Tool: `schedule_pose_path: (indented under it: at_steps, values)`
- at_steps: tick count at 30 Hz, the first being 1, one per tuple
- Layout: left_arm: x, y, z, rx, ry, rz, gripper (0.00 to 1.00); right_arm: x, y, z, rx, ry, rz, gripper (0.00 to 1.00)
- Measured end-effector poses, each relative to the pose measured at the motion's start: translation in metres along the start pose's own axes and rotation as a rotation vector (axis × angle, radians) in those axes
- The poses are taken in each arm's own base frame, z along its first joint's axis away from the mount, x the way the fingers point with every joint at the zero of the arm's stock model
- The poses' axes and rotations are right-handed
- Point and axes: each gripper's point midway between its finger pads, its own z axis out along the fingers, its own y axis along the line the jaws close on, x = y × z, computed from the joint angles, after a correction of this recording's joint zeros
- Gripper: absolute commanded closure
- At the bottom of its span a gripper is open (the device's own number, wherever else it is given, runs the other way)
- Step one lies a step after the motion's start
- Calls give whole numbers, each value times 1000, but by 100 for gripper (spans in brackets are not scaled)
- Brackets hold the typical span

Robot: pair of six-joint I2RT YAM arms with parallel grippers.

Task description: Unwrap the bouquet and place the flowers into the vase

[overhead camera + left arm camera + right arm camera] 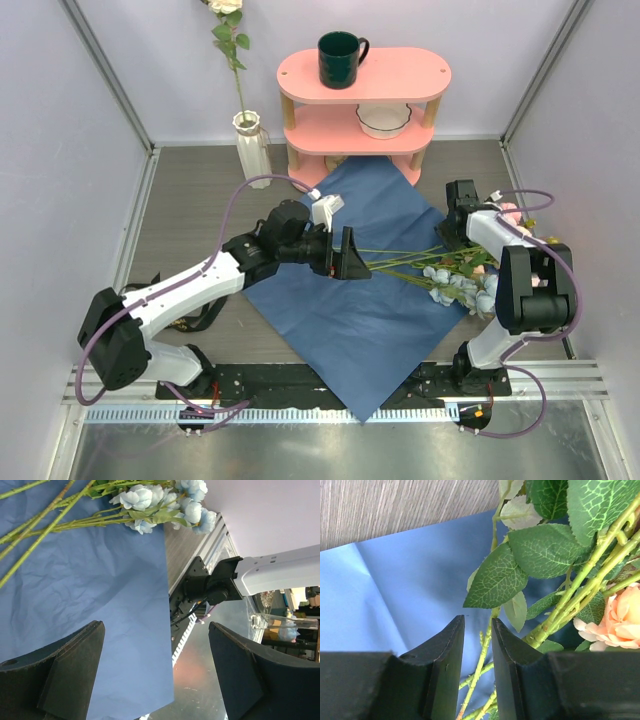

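The blue paper sheet [340, 300] lies spread flat on the table. On its right side lie the flowers [460, 280], stems pointing left, with pale blue blooms [150, 497] and a peach rose [620, 615]. The cream ribbed vase [251, 150] stands at the back left and holds one cream rose [226, 6]. My left gripper [348, 255] hovers wide open over the paper [100, 580], just left of the stem ends [45, 525]. My right gripper [477, 620] is down among the leaves. Its jaws stand narrowly apart around a thin green stem [482, 660], with a gap on both sides.
A pink three-tier shelf [365, 80] stands at the back, with a dark green mug [340, 58] on top and a white bowl [384, 119] on the middle tier. Light walls close in the table. A metal rail [330, 410] runs along the near edge.
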Motion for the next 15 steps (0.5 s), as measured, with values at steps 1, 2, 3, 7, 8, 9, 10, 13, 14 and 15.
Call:
schedule_pose_path:
  at_steps: [1, 2, 3, 7, 8, 9, 10, 13, 14, 15]
  values:
    - [0, 1, -1, -7, 0, 3, 11, 0, 0, 1, 4, 0, 8, 66]
    - [0, 2, -2, -15, -1, 6, 11, 0, -1, 2, 7, 0, 14, 66]
    - [0, 3, -3, -22, -2, 10, 11, 0, -1, 3, 9, -1, 19, 67]
    - [-2, 3, -12, -48, -23, 27, 11, 1, -2, 8, 20, 2, 41, 77]
    - [-3, 3, -13, -52, -26, 33, 11, 1, -2, 10, 22, 4, 43, 78]
    - [-4, 3, -14, -56, -32, 39, 11, 2, -2, 13, 25, 6, 43, 78]
    - [-5, 3, -15, -60, -34, 43, 11, 3, -2, 16, 30, 10, 45, 78]
    - [-6, 4, -17, -72, -37, 47, 11, 7, -4, 22, 40, 25, 44, 81]
    - [-5, 6, -17, -81, -36, 48, 11, 6, -2, 22, 34, 25, 48, 86]
    - [-5, 7, -18, -87, -34, 47, 11, 5, 0, 21, 28, 25, 51, 88]
